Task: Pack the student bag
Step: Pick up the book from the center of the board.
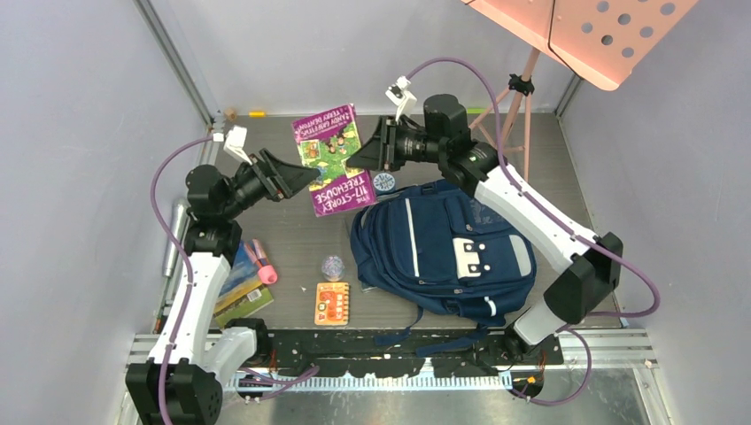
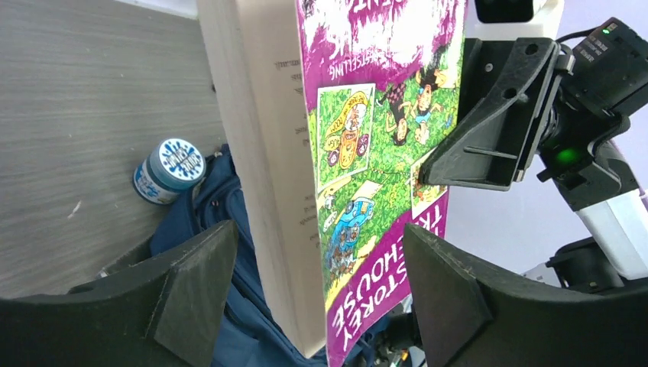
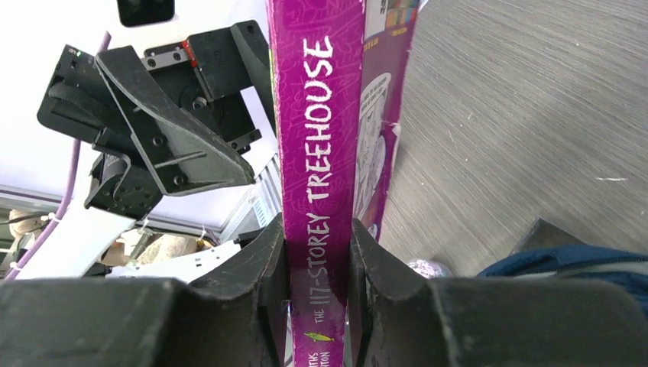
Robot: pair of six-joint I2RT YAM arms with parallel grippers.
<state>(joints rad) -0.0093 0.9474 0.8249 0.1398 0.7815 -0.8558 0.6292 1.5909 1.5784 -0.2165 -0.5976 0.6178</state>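
Student bag (image 1: pixel 443 257) lies flat on the table (image 1: pixel 292 235), right of centre. Just beyond it, the right gripper (image 3: pixel 317 238) pinches the spine of the purple book (image 1: pixel 332 159), held aloft. The left gripper (image 2: pixel 319 248) is spread around the book, its fingers not touching it.

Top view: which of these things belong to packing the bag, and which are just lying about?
In the job now:
student bag; purple Treehouse book, clamped at its spine by the right gripper; left gripper, open around the book's other edge.

Lying about, possibly for packing later:
round blue tin; orange card; pink marker; second book; glittery ball; pink music stand.
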